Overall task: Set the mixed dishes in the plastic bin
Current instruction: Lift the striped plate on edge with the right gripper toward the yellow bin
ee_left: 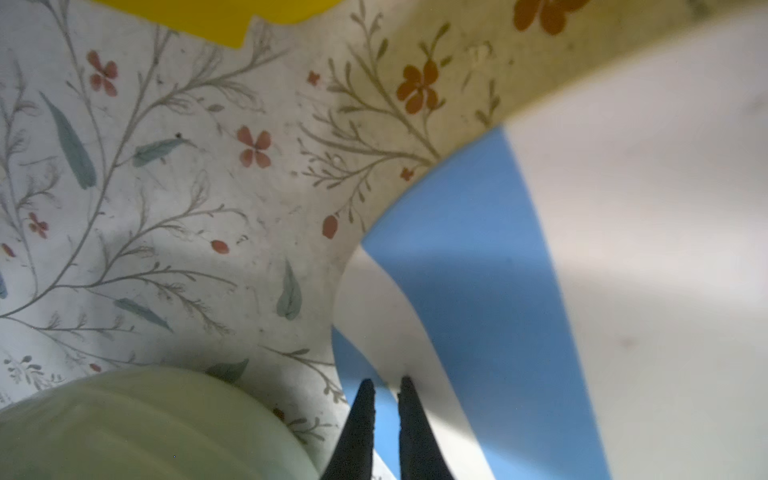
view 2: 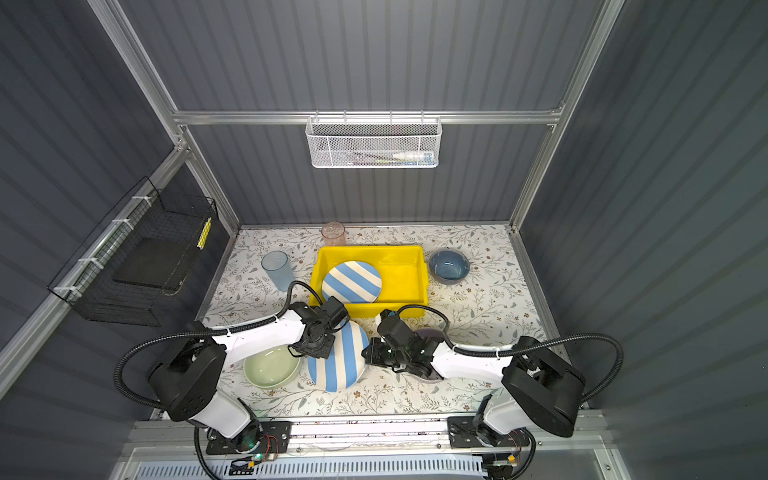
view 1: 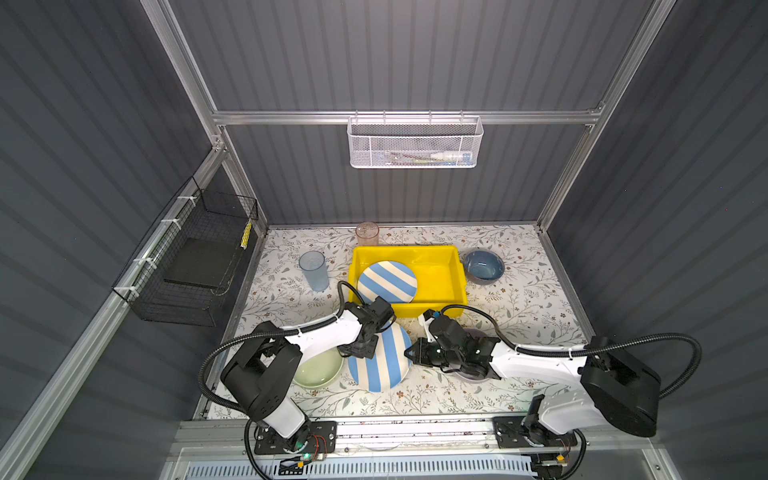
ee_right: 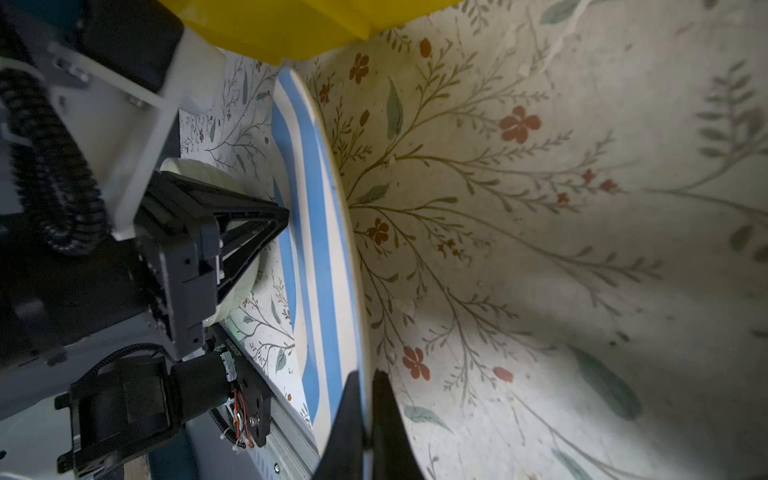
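Observation:
A blue-white striped plate (view 1: 384,365) (view 2: 338,361) stands tilted near the front middle of the table. My left gripper (view 1: 365,353) (ee_left: 385,382) is part open at its left rim. My right gripper (view 1: 409,353) (ee_right: 365,374) is shut on its right rim, and the plate's edge (ee_right: 332,291) runs between the fingers. Behind them is the yellow plastic bin (view 1: 459,274) (view 2: 424,274), with a second striped plate (view 1: 387,282) leaning inside. A pale green bowl (view 1: 318,370) (ee_left: 145,424) sits left of the held plate. A lilac bowl (view 1: 478,332) is mostly hidden under the right arm.
A blue bowl (view 1: 483,266) sits right of the bin. A blue tumbler (view 1: 313,270) and a pink tumbler (view 1: 367,235) stand to the bin's left and back left. A white mesh basket (view 1: 413,143) hangs on the back wall and a black wire basket (view 1: 195,266) on the left wall.

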